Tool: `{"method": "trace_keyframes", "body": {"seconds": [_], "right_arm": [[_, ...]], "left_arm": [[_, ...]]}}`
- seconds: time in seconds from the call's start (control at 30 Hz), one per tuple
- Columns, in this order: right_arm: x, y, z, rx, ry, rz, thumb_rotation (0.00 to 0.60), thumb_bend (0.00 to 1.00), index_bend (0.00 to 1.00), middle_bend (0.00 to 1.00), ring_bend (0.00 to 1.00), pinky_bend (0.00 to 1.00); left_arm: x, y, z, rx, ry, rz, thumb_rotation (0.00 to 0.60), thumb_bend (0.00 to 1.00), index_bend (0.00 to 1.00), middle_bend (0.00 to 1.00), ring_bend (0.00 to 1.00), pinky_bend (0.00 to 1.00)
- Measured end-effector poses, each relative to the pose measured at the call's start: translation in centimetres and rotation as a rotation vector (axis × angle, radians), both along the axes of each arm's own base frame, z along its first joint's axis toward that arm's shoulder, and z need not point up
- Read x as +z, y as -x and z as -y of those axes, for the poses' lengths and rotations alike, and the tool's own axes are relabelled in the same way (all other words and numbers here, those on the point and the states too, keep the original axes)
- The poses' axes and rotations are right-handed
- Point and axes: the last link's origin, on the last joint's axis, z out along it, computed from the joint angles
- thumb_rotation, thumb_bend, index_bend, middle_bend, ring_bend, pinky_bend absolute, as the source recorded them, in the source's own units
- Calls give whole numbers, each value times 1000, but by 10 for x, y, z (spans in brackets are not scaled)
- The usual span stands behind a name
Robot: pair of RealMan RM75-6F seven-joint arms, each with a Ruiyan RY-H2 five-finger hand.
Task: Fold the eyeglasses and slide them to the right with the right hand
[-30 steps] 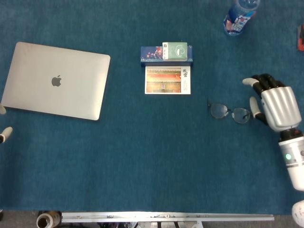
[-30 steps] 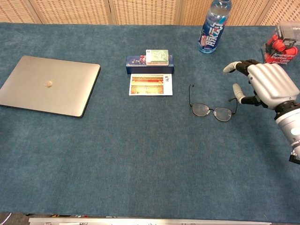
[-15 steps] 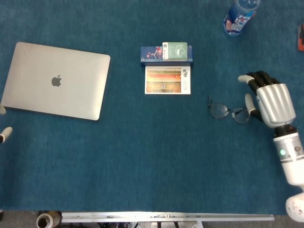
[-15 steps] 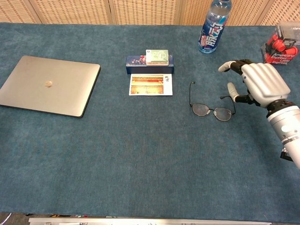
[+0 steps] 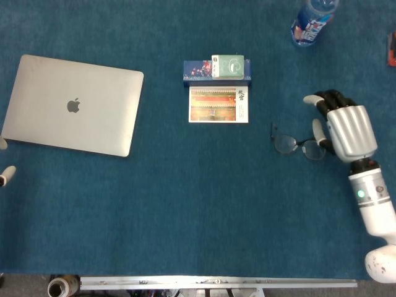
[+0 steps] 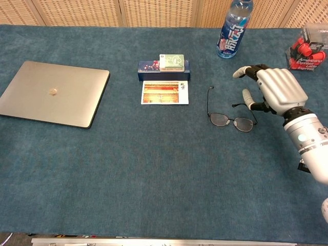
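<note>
Thin wire-framed eyeglasses [image 6: 230, 119], long axis running left-right, lie just left of the empty, spread-fingered right hand [image 6: 272, 90]; the left hand is barely visible.

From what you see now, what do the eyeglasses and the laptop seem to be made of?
Eyeglasses: thin dark wire frame, probably metal, with clear lenses showing the cloth through them. Laptop: matte silver shell, likely aluminium, with an even dull sheen.
</note>
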Motion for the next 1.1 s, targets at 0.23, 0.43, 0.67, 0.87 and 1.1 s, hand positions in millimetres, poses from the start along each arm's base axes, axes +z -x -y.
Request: {"method": "trace_keyframes", "body": {"seconds": [0.23, 0.43, 0.67, 0.87, 1.1], "right_arm": [[-3, 0, 3, -1, -1, -3, 600, 506, 311, 322, 239, 450], [-6, 0, 4, -1, -7, -8, 600, 505, 311, 322, 238, 450], [-9, 1, 5, -6, -13, -10, 600, 505, 311, 321, 239, 450], [-11, 2, 6, -9, -15, -16, 600, 506, 311, 322, 238, 450], [-12, 3, 6, -11, -15, -19, 600, 505, 311, 322, 239, 450]], "left_arm": [[0, 0, 0, -3, 0, 0, 600, 0, 505, 477, 353, 538], [1, 0, 1, -2, 0, -1, 600, 0, 505, 477, 353, 538], [1, 0, 1, -2, 0, -2, 600, 0, 505, 477, 353, 538], [1, 0, 1, -1, 1, -3, 600, 0, 505, 477, 353, 538], [1, 1, 1, 2, 1, -2, 600, 0, 505, 477, 353, 538]]}}
